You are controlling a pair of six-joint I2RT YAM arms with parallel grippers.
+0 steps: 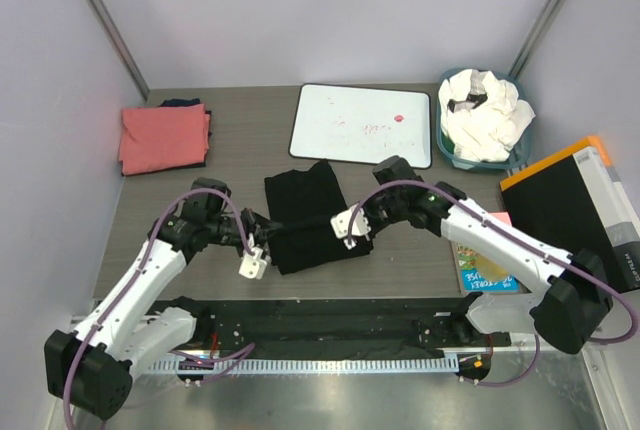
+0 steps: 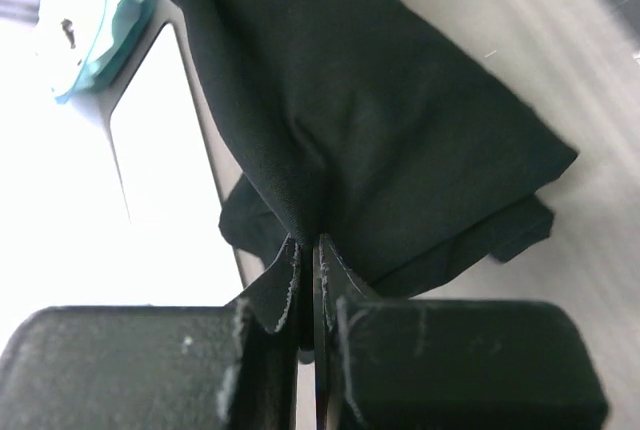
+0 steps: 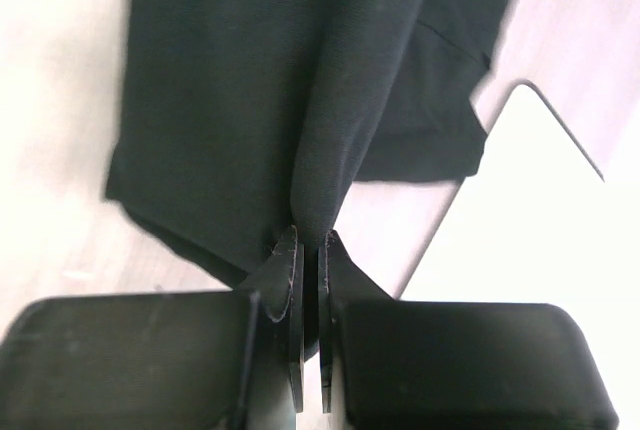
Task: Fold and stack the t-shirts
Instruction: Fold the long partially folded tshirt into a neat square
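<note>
The left gripper [image 2: 308,246] and the right gripper [image 3: 308,242] are each clamping an opposite side edge of the limp, light black t-shirt [image 1: 312,205], which is lying partly folded mid-desk [image 1: 240,150] and probably sagging wherever unsupported.

robot lab, white enclosure walls [image 1: 50,100], aluminium frame [image 1: 105,22]

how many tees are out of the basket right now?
2 for certain. Black t-shirt mid-table, pinched by left claw and right claw. Coral-pink t-shirt folded at far left; a dark cloth edge behind it may be a third.
</note>
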